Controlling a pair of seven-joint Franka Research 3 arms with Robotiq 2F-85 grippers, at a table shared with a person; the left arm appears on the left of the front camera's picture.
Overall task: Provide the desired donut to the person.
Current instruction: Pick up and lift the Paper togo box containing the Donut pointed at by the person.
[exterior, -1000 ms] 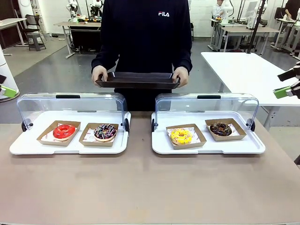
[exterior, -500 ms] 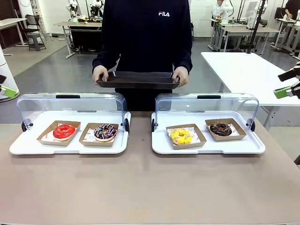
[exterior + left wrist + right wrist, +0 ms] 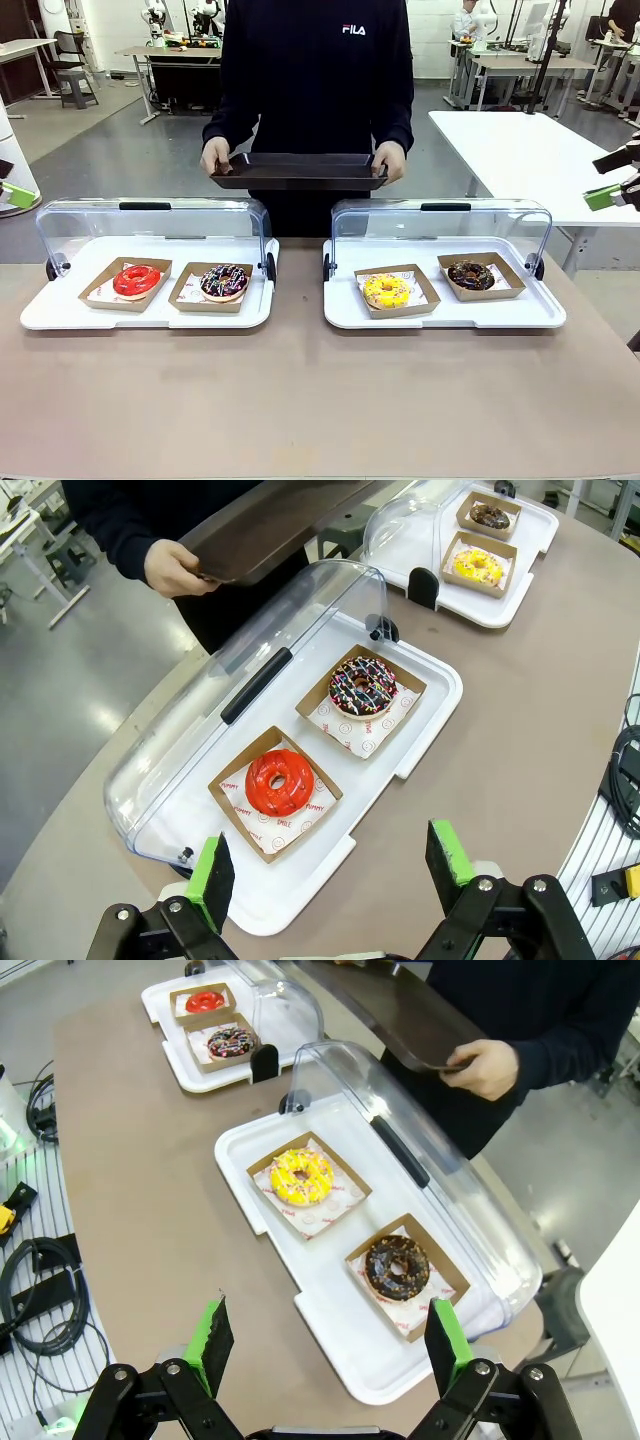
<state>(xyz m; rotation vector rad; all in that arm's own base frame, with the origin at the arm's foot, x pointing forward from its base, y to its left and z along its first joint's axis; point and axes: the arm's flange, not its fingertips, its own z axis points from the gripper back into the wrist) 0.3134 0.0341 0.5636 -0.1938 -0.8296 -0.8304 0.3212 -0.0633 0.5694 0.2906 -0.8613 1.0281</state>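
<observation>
— Which donut did the person [image 3: 315,80] want?

— We couldn't tell. Both hands [image 3: 214,157] held a black tray [image 3: 298,171] beyond the table's [image 3: 300,400] far edge, pointing at nothing.

— And our grippers?

— Both gaped wide, carrying nothing. The left gripper [image 3: 330,865] hung at the left white tray's [image 3: 60,312] outer end, the red donut [image 3: 279,782] just ahead, the sprinkled chocolate donut [image 3: 364,686] beyond. The right gripper [image 3: 327,1345] faced the dark chocolate donut [image 3: 397,1266], the yellow donut [image 3: 302,1175] farther. We judged each arm nearer its own pair. The clear lids [image 3: 150,225] stood folded back on the far side, so approach from our side lay free.
</observation>
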